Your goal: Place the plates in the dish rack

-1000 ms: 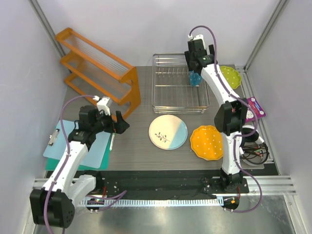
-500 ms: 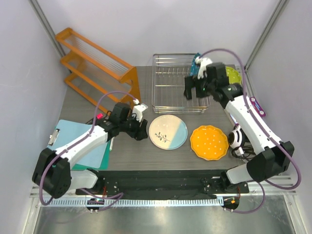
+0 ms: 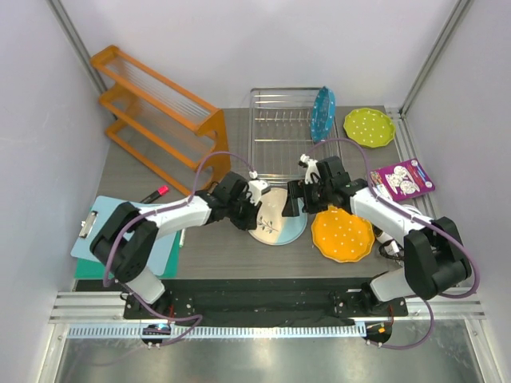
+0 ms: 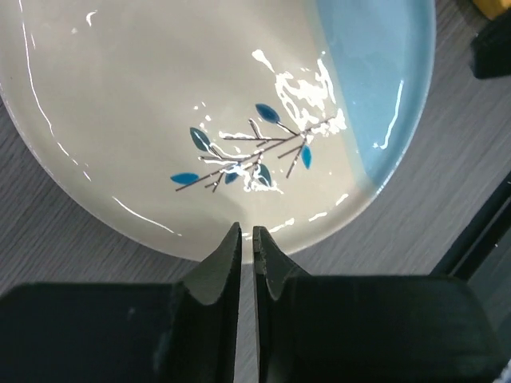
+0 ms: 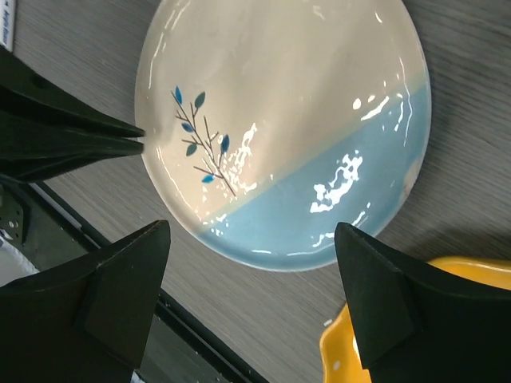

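Top external view: the left arm (image 3: 172,214) lies low, stretched rightward across the bench (image 3: 215,255), ending at the left rim of the sprig plate (image 3: 279,227). The right arm (image 3: 375,209) folds back leftward from its elbow to end over the plate's far edge. In the left wrist view the left tool (image 4: 247,231) has its fingers pressed almost together, a hairline slit between them with nothing in it, tips at the plate's near rim; whether they touch it is hard to tell. In the right wrist view the right tool (image 5: 251,230) is spread wide and holds nothing, the plate below it. The sprig plate lies flat, face up, just in front of the rack (image 3: 275,136), its blue band toward the orange plate (image 3: 343,235), flat just beside it. The blue plate (image 3: 323,113) stands on edge in the rack's far right corner, a narrow oval whose long axis runs far to near. The green plate (image 3: 369,126) lies flat right of the rack. From above both tools hide the sprig plate's left and far rim; the left wrist view cuts off its far part.
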`<state>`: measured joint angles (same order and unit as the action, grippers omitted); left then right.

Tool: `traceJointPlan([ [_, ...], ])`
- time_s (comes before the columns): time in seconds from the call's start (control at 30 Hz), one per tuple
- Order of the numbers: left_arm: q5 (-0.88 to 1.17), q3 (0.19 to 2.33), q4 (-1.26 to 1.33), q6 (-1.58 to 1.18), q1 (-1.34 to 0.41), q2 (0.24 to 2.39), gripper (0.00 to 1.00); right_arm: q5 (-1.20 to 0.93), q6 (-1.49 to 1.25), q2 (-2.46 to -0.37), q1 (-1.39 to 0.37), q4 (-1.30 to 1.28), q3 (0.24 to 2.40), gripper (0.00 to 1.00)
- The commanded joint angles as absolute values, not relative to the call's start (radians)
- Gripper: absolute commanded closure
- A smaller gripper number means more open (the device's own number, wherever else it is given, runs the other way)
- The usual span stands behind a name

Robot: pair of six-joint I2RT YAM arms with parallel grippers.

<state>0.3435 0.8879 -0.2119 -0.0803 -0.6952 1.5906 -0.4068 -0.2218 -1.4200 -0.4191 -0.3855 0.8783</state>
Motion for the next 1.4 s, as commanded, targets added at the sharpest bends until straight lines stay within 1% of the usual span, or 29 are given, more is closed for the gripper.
traceJointPlan([
  [0.0, 0.304, 0.943, -0.147, -0.106, -0.699, 1.669, 0.93, -0.434, -0.291, -1.378, -0.426, -0.198, 0.835, 0.11],
  [0.03, 0.299, 0.948, -0.155, -0.106, -0.699, 1.677, 0.98, -0.431, -0.296, -1.376, -0.429, -0.187, 0.816, 0.11],
  [0.1, 0.273, 0.950, -0.172, -0.107, -0.701, 1.693, 1.00, -0.426, -0.305, -1.368, -0.430, -0.160, 0.802, 0.11],
  [0.27, 0.207, 0.933, -0.274, -0.175, -0.699, 1.701, 1.00, -0.442, -0.330, -1.356, -0.430, -0.137, 0.761, 0.11],
  [0.37, 0.204, 0.871, -0.291, -0.237, -0.698, 1.629, 1.00, -0.437, -0.344, -1.336, -0.430, -0.135, 0.735, 0.11],
  [0.5, 0.248, 0.822, -0.340, -0.285, -0.693, 1.548, 1.00, -0.426, -0.357, -1.325, -0.430, -0.129, 0.713, 0.11],
  [0.63, 0.264, 0.790, -0.466, -0.296, -0.683, 1.499, 1.00, -0.423, -0.364, -1.335, -0.430, -0.127, 0.704, 0.11],
  [0.7, 0.296, 0.775, -0.506, -0.340, -0.632, 1.471, 1.00, -0.425, -0.357, -1.341, -0.428, -0.129, 0.709, 0.11],
  [0.73, 0.325, 0.763, -0.514, -0.350, -0.618, 1.465, 1.00, -0.426, -0.357, -1.342, -0.429, -0.129, 0.710, 0.11],
  [0.87, 0.308, 0.735, -0.512, -0.368, -0.607, 1.422, 1.00, -0.431, -0.365, -1.367, -0.430, -0.106, 0.706, 0.11],
  [1.0, 0.276, 0.657, -0.492, -0.403, -0.571, 1.303, 1.00, -0.445, -0.373, -1.393, -0.434, -0.080, 0.709, 0.11],
  [1.07, 0.293, 0.643, -0.488, -0.403, -0.561, 1.255, 1.00, -0.452, -0.373, -1.402, -0.442, -0.071, 0.713, 0.11],
  [1.1, 0.299, 0.646, -0.485, -0.399, -0.561, 1.231, 0.88, -0.465, -0.373, -1.414, -0.446, -0.063, 0.719, 0.11],
  [1.2, 0.276, 0.670, -0.497, -0.419, -0.561, 1.128, 0.45, -0.498, -0.339, -1.434, -0.491, -0.042, 0.727, 0.11],
  [1.23, 0.267, 0.672, -0.495, -0.439, -0.561, 1.076, 0.40, -0.499, -0.333, -1.451, -0.517, -0.041, 0.732, 0.11],
  [1.27, 0.252, 0.670, -0.495, -0.483, -0.561, 1.059, 0.27, -0.509, -0.334, -1.465, -0.529, -0.040, 0.736, 0.11],
  [1.37, 0.215, 0.652, -0.494, -0.538, -0.561, 1.057, 0.24, -0.511, -0.366, -1.531, -0.543, -0.008, 0.755, 0.11],
])
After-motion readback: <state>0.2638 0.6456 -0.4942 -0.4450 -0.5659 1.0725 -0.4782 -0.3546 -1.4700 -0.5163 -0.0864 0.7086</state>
